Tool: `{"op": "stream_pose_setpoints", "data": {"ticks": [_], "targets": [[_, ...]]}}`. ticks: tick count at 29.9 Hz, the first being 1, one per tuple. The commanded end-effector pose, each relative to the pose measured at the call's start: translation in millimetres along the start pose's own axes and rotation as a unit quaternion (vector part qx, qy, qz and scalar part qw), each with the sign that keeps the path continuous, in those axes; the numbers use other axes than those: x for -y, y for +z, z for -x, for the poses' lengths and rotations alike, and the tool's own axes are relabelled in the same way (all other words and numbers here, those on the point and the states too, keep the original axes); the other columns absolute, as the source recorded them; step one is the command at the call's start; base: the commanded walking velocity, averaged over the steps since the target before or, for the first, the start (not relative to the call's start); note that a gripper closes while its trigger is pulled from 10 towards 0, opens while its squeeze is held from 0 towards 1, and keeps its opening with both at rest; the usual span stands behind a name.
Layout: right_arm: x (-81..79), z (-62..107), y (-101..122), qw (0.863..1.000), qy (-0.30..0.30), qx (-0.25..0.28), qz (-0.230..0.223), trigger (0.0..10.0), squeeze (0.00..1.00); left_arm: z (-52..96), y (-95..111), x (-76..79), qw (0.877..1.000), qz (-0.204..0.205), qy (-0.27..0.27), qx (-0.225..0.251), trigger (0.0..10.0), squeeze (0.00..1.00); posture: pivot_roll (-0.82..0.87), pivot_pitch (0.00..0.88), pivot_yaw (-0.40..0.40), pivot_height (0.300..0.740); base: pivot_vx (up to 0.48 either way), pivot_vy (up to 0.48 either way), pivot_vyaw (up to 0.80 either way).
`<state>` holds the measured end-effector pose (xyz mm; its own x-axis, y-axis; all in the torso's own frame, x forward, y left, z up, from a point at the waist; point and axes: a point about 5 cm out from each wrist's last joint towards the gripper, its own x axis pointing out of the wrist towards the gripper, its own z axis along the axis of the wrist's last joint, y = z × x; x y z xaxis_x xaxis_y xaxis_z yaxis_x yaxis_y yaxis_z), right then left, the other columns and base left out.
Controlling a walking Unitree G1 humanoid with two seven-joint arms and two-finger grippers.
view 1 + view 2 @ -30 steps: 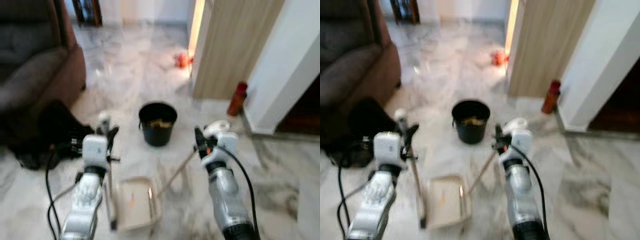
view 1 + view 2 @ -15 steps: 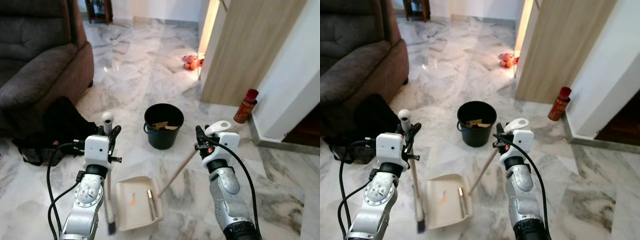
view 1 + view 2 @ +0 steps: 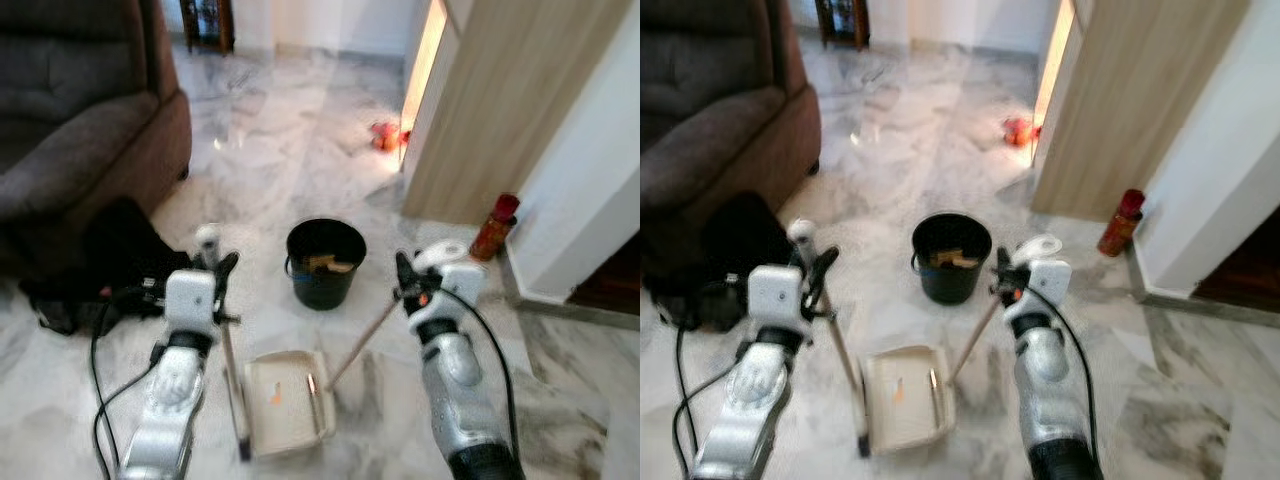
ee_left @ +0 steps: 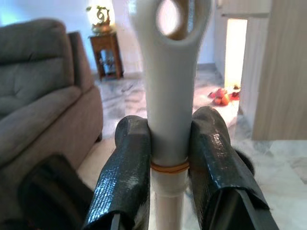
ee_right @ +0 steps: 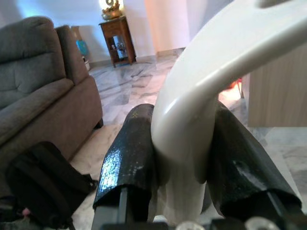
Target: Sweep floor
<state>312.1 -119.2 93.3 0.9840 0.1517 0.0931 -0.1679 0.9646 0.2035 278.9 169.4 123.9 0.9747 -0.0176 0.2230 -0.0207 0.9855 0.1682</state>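
We stand on a grey-veined marble floor [image 3: 280, 150], and the black bucket [image 3: 325, 262] near its middle serves as our landmark. Far to the left of the bucket sits a brown sofa [image 3: 80, 130], cut off by the frame edge, with a dark bag [image 3: 110, 260] slumped on the floor at its foot; the bag's details are too dark and soft to make out.

Nearer us and left of the bucket, our left gripper [image 4: 168, 158] is clenched around the white upper end of the broom [image 3: 228, 360], whose shaft runs down to the floor beside the dustpan [image 3: 288, 402]. The broom's head is hard to make out. The beige dustpan lies on the floor just in front of the bucket, with a small orange scrap inside it. Its long handle slants up to the right, where our right gripper [image 5: 192, 158] grasps its curved white grip.

Inside the bucket we see some light-coloured scraps, too blurred to name. Right of the bucket rises a wooden panel [image 3: 490, 110], with a red can [image 3: 495, 225] at its base beside a white wall [image 3: 590, 180]. Beyond the bucket, small orange objects [image 3: 385, 135] lie by the lit doorway.

Compared with half a second ago, the head views are blurrier and slightly shifted, and the dustpan sits a little closer under the bucket.
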Motion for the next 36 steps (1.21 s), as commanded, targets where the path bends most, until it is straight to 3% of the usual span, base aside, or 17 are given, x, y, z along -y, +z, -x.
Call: {"op": "stream_pose_setpoints", "data": {"ticks": [1, 36], "targets": [[4.3, -2.3, 10.9, 1.0, -0.006, 0.026, -0.012, 10.0, 0.0, -3.1, 8.1, 4.8, 1.0, -0.005, -0.005, 0.019, 10.0, 0.0, 0.13, 0.051, -0.049, 0.74, 0.304, 0.0, 0.0], [0.6, -2.8, 11.9, 1.0, 0.005, 0.027, -0.004, 10.0, 0.0, -4.3, 8.3, 4.1, 1.0, -0.007, -0.004, 0.016, 10.0, 0.0, 0.14, 0.073, -0.049, 0.74, 0.304, 0.0, 0.0]]}}
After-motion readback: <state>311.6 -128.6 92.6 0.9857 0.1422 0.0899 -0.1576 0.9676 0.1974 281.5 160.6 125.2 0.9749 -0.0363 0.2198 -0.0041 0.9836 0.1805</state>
